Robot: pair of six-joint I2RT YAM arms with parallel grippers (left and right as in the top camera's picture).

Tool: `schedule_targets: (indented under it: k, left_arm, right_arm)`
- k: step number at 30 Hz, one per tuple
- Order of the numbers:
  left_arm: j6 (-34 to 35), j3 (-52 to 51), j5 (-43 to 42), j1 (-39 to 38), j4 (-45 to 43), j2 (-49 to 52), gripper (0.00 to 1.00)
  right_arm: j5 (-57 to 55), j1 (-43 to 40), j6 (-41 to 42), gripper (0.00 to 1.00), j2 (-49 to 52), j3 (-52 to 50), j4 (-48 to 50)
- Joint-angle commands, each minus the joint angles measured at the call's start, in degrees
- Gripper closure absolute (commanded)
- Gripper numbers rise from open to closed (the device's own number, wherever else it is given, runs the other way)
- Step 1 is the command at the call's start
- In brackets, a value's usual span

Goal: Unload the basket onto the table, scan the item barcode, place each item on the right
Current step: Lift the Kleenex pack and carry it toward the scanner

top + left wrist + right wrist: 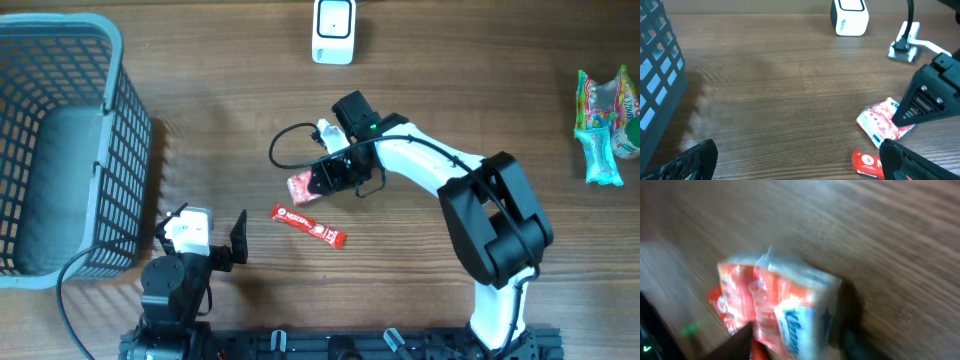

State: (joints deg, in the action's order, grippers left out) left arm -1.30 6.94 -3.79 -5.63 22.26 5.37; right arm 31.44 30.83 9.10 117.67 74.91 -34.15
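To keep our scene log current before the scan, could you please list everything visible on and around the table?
blue-grey plastic lattice basket: one, blue-grey, far left.
white box-shaped scanner: one, white, top centre.
red-and-white plastic tissue pack: one, red and white, centre.
red flat stick sachet: one, red, just below the tissue pack, apart from it.
colourful plastic snack packets: small pile, count unclear, green, blue and red, right edge.
brown wooden table: one, brown, under everything.
left arm's fingers: two, black, open, beside the basket.
right arm's fingers: two, black, either side of the tissue pack; grip unclear.
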Motion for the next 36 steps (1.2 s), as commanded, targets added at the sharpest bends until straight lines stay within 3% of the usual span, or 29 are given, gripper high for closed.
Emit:
schedule_targets:
  k: [1, 4, 6, 9, 12, 15, 18, 25, 28, 32, 36]
  left_arm:
    - [0.5, -0.3, -0.5, -0.2, -0.3, -0.3, 0.0]
    - [0.5, -0.3, -0.5, -0.2, -0.3, -0.3, 0.0]
    - [0.5, -0.3, -0.5, -0.2, -0.3, -0.3, 0.0]
    - [0.5, -0.3, -0.5, -0.2, -0.3, -0.3, 0.0]
    - [0.5, -0.3, -0.5, -0.2, -0.3, -0.3, 0.0]
    - [0.5, -0.3, -0.5, -0.2, -0.3, -0.3, 0.0]
    - [0.5, -0.3, -0.5, -0.2, -0.3, -0.3, 0.0]
    - [0.5, -0.3, -0.5, -0.2, -0.3, -0.3, 0.0]
    - [0.5, -0.3, -0.5, -0.2, -0.3, -0.3, 0.0]
    - [0.5, -0.3, -0.5, -0.2, -0.3, -0.3, 0.0]
    - [0.5, -0.3, -0.5, -0.2, -0.3, -0.3, 0.0]
  right_arm:
    - [-0.5, 0.1, 2.2, 0.29, 1.6, 1.0, 0.9]
    - [-0.5, 0.1, 0.5, 0.28, 1.6, 1.0, 1.9]
    - [-0.5, 0.1, -1.5, 0.33, 1.6, 0.9, 2.6]
    - [-1.0, 0.1, -1.6, 0.69, 2.1, 0.5, 1.7]
    - [-1.8, 0.1, -1.6, 0.96, 3.2, 0.3, 2.4]
    - [0.9, 0.1, -1.4, 0.96, 3.4, 0.4, 3.5]
    - [10.4, -1.0, 6.6, 0.96, -1.9, 1.2, 2.6]
    - [11.5, -5.2, 43.6, 0.96, -22.2, 1.3, -4.2]
    - [13.8, -5.2, 55.8, 0.96, -27.1, 1.3, -8.7]
    - [24.1, -5.2, 60.3, 0.96, -28.7, 1.3, -15.4]
    - [25.6, -5.2, 59.8, 0.96, -28.7, 1.3, -18.3]
